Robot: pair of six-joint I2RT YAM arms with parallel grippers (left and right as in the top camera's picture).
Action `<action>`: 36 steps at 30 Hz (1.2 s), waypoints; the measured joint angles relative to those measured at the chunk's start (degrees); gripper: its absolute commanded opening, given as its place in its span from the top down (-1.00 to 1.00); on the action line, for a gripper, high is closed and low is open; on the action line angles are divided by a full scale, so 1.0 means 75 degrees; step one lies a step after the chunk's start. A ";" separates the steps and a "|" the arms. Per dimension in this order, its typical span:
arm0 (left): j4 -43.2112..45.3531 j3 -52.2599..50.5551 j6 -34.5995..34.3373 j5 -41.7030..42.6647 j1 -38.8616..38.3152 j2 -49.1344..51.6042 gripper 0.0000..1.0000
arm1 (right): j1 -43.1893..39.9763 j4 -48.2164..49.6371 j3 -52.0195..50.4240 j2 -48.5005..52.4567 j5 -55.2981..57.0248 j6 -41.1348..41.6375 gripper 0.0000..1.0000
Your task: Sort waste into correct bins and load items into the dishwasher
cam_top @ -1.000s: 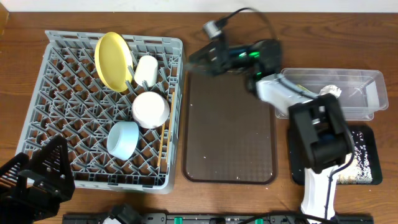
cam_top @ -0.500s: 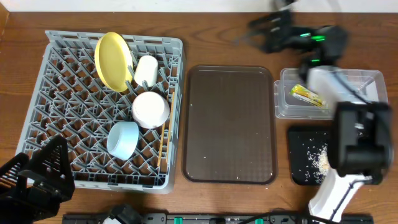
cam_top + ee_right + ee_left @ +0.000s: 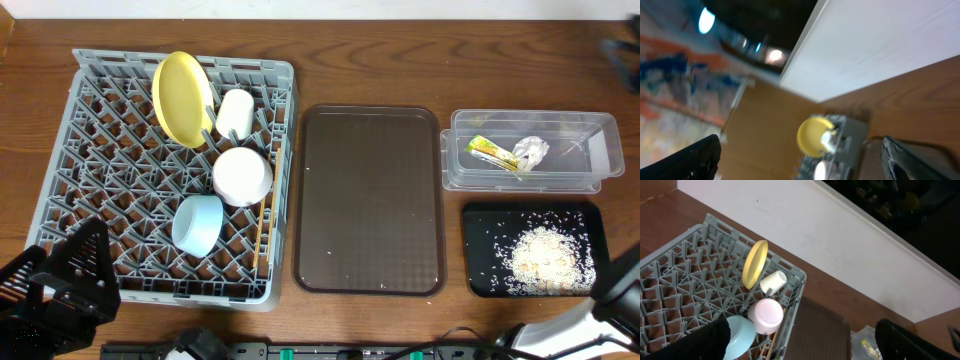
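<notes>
The grey dishwasher rack holds the yellow plate on edge, the small white cup, the white bowl, the light blue bowl and the chopsticks. A green-and-yellow wrapper and a crumpled tissue lie in the clear tub. Rice scraps cover the black tray. My left gripper is open and empty at the rack's near left corner. The right gripper is open, empty and raised off to the right, looking back at the plate.
The brown serving tray lies bare between the rack and the two bins. The right arm's base shows at the bottom right corner. A white wall runs along the table's far edge.
The right arm has swung from over the brown tray past the tub and off to the right, uncovering the tub and black tray. The left arm has not moved.
</notes>
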 measured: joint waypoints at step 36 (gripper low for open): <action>0.0003 0.0000 0.0003 0.0000 0.0000 0.0000 -0.88 | -0.2483 -0.2302 0.6659 -0.4797 0.0694 0.1274 -0.99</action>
